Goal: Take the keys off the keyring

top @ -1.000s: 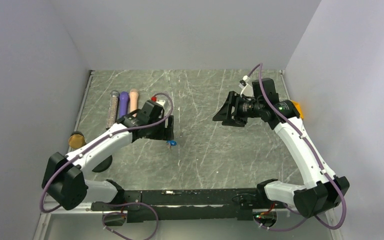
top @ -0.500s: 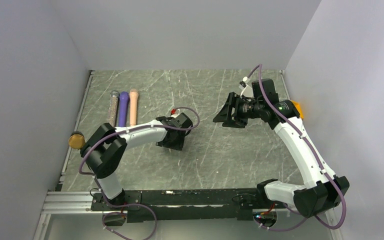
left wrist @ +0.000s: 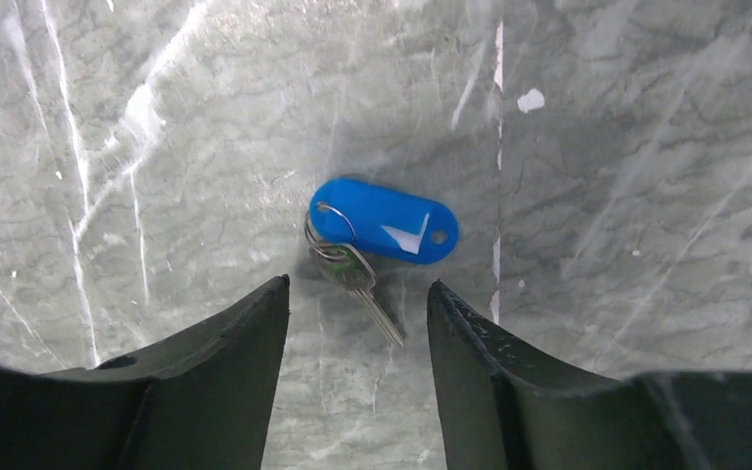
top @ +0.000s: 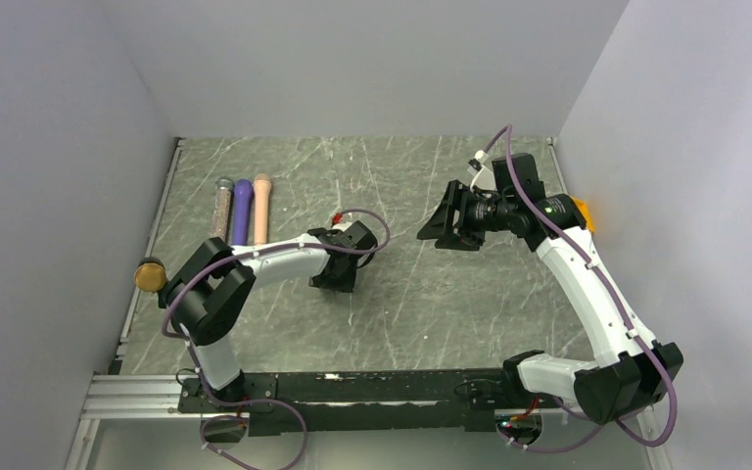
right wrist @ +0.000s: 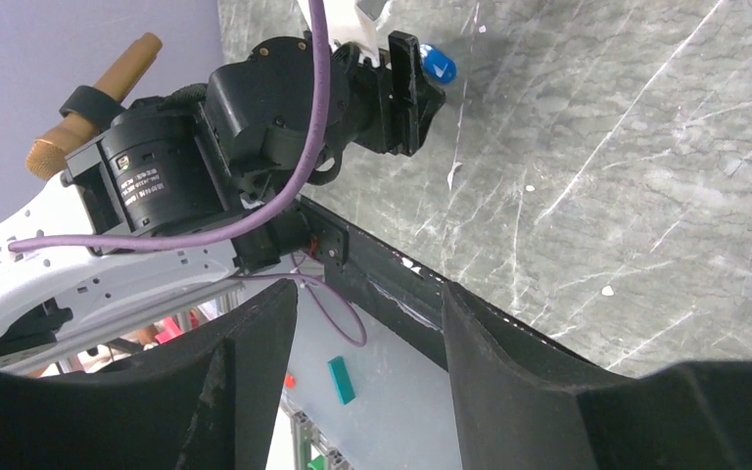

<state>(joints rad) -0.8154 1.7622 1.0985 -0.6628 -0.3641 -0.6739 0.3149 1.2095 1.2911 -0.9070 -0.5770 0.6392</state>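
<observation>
Your left jaws stood apart and empty over the tabletop (left wrist: 627, 196). Just beyond them lay the key (left wrist: 360, 286), on the keyring (left wrist: 311, 235) with a blue tag (left wrist: 392, 220). Best practice was to close squarely on the tag, leaving the key free. Farther off, your right jaws hung apart.

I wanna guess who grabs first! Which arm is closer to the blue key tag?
Left. The left arm hangs its jaws right over the blue key tag; the right arm is far off to its right.

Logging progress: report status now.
Left pincer open above keys, on ring, flat on table. Right pincer open, empty. Path clear.
</observation>
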